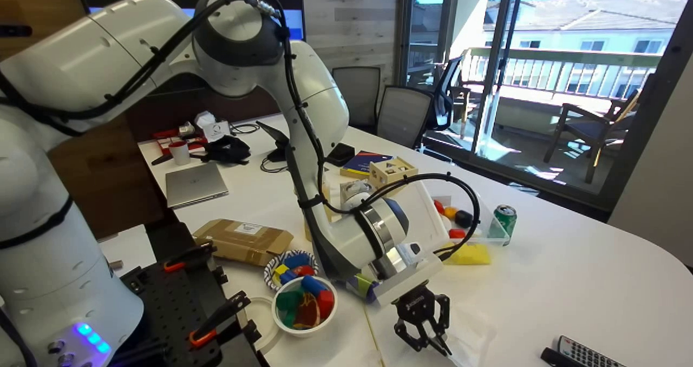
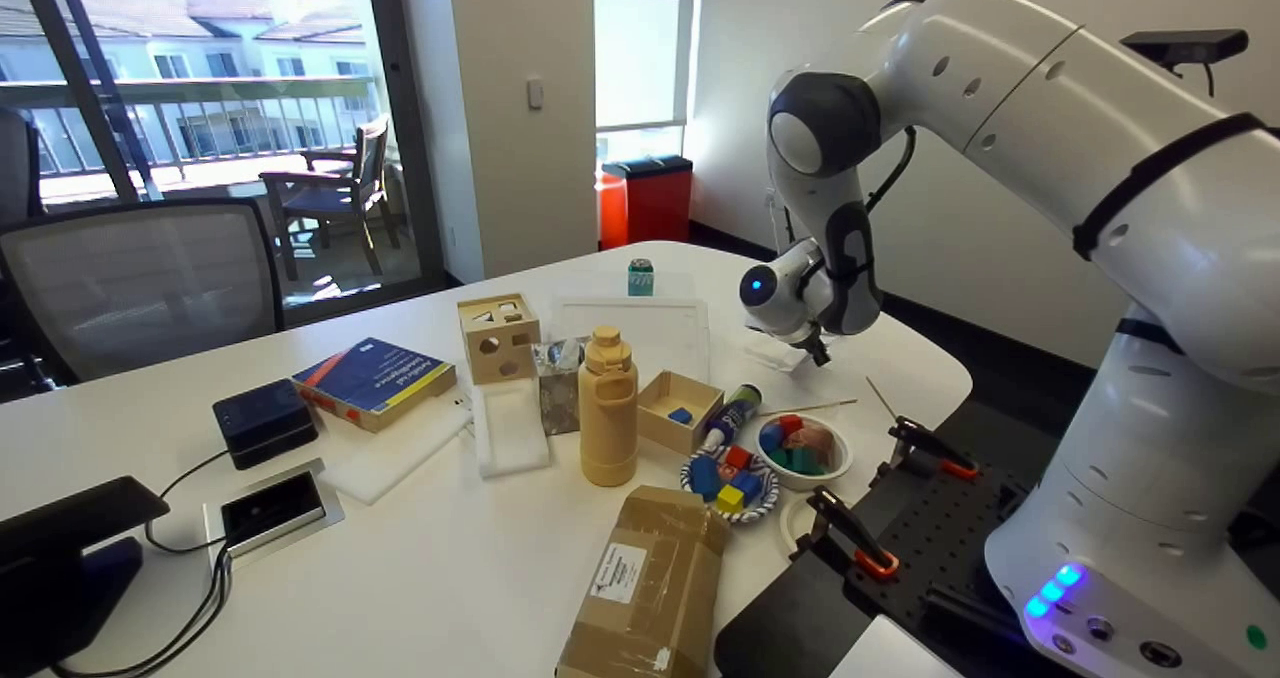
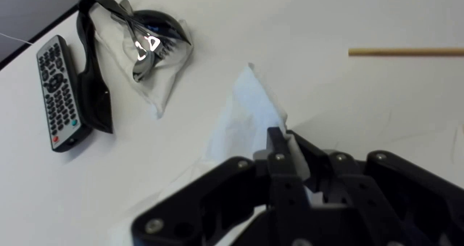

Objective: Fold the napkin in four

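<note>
- I have the gripper [image 3: 283, 132] closed, a narrow strip of the white napkin [image 3: 246, 111] pinched between its fingertips.
- One corner of the napkin points out past the tips; the rest spreads over the white table [image 1: 574, 269] below (white on white, not my favourite contrast), so I can't fairly tell where its far edges run.
- Beyond that corner, in the wrist view, I see a metal spoon [image 3: 144, 65] resting on a pale crumpled sheet [image 3: 159, 91].
- Near it, a black utensil [image 3: 96, 104] lies right alongside the remote control [image 3: 57, 90].
- A thin wooden stick [image 3: 406, 52] lies on the napkin's other side, well apart from it.
- Farther out, in an exterior view, a white bowl [image 1: 298, 332] and a patterned bowl [image 1: 270, 279] stand next to each other, both holding coloured pieces [image 1: 296, 261].
</note>
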You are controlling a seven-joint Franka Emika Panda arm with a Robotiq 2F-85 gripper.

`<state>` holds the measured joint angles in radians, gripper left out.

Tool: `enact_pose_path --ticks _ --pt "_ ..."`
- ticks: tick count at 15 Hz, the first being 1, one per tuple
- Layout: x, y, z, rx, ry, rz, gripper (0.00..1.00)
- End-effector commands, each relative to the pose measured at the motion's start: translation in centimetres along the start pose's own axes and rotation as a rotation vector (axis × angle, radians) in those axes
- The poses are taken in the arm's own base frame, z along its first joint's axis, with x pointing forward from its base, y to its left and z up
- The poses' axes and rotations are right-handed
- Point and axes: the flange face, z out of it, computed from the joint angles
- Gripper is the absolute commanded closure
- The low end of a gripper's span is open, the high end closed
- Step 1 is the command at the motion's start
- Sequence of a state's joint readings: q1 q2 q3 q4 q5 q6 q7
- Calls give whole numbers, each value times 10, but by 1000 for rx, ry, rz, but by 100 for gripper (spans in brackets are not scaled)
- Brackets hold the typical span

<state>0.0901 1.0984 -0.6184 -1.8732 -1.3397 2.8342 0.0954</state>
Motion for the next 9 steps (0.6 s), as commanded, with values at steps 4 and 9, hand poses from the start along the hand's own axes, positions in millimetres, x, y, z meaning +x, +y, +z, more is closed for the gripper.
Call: enact_pose_path --ticks 4,9 --pt "26 7 -9 -59 -247 -296 98" --pt "51 -7 -12 -150 -311 -526 98"
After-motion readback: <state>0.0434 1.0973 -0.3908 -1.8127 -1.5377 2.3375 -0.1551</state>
